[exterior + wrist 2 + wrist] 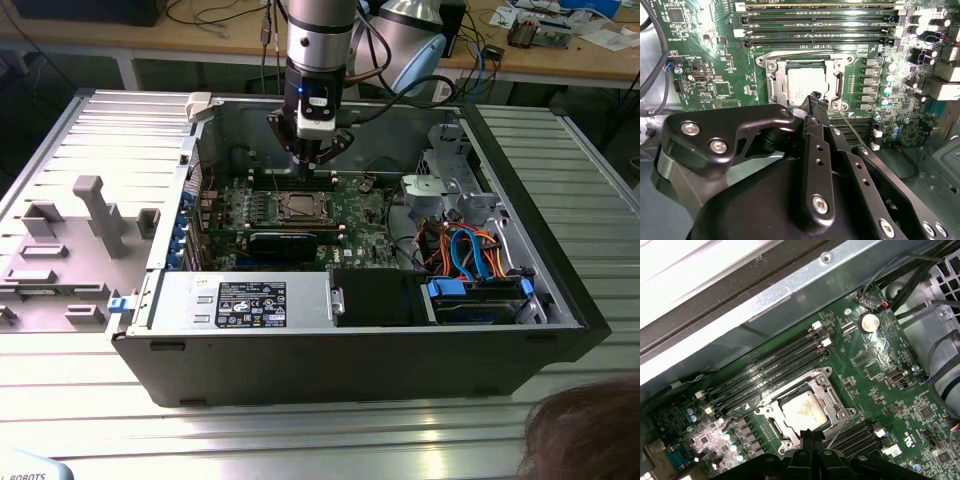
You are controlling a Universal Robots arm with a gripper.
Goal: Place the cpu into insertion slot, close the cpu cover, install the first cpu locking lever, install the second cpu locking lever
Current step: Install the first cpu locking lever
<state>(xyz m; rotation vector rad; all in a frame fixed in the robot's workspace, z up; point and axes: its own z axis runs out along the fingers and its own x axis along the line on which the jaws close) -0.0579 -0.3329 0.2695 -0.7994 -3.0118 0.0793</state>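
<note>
Arm [320,35]: round silver-grey metal tube, with a darker band where it meets the wrist
Wrist block [317,108]: black housing with a white plate on its face and a small blue light above it
Cables: black leads loop from the wrist out toward the exterior view's right
Gripper [816,98]: matte black metal; two wide curved linkage arms flank two narrow straight fingers [812,150]
Screws: silver round-head bolts at the linkage pivots, and smaller dark holes in a row down each finger
Finger tips [812,436]: slim, squared, black, seen side by side in the first wrist view
</note>
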